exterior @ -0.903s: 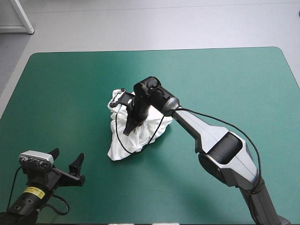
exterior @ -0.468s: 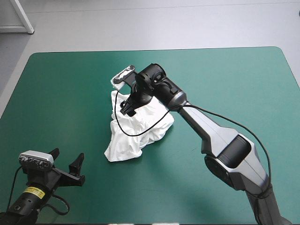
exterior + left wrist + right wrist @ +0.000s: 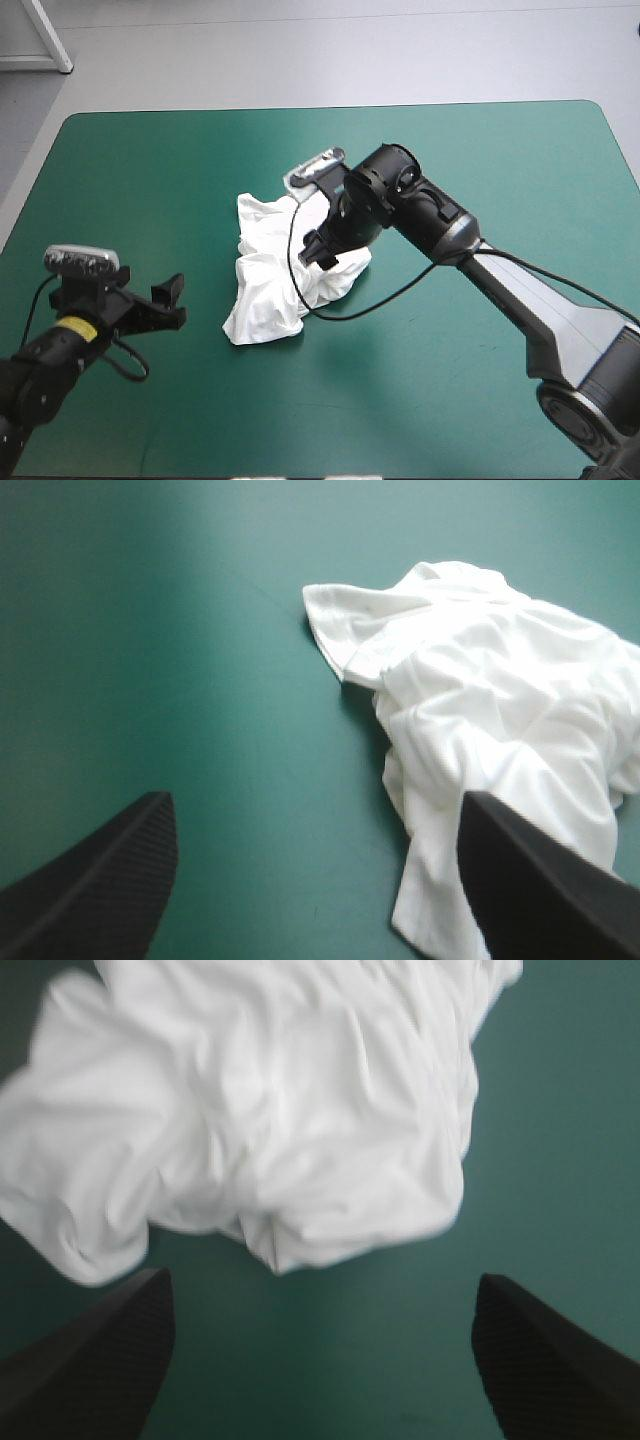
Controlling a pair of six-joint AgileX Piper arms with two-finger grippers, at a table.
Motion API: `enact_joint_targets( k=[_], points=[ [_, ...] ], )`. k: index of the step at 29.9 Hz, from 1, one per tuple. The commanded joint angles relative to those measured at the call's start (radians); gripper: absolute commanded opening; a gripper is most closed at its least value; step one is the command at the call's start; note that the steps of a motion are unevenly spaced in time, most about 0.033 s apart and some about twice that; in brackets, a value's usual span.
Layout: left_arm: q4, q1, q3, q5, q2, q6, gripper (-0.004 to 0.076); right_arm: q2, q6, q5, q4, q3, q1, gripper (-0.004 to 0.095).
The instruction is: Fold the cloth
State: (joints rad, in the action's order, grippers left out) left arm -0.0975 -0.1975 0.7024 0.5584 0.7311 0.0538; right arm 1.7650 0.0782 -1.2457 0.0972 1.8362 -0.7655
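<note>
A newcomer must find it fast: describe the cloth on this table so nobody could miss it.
Start at the teal-green table, which fills most of the high view. Near its middle, just ahead of the open right claw, lies the T-shirt. It is the only white thing on the cover: a crumpled, unfolded heap, held by neither arm.

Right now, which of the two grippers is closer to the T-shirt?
The right gripper, at the edge of the T-shirt; the left gripper sits apart from it, over bare teal-green cover.
</note>
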Motion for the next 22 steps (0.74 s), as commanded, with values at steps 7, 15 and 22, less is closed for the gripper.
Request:
enact_joint_targets(
  k=[7,15,22],
  points=[
    [-0.151,-0.003,0.597,0.276,0.554,0.106,0.0503,-0.247,0.083,0.058,0.070,-0.410,0.003,0.0741],
    [-0.166,-0.003,1.076,0.592,1.036,0.128,0.0503,-0.408,0.106,0.076,0.079,-0.519,0.003,0.0740],
    [-0.123,-0.003,1.488,0.731,1.377,0.000,0.0503,-0.462,0.111,0.049,0.069,-0.519,0.003,0.0741]
  ],
)
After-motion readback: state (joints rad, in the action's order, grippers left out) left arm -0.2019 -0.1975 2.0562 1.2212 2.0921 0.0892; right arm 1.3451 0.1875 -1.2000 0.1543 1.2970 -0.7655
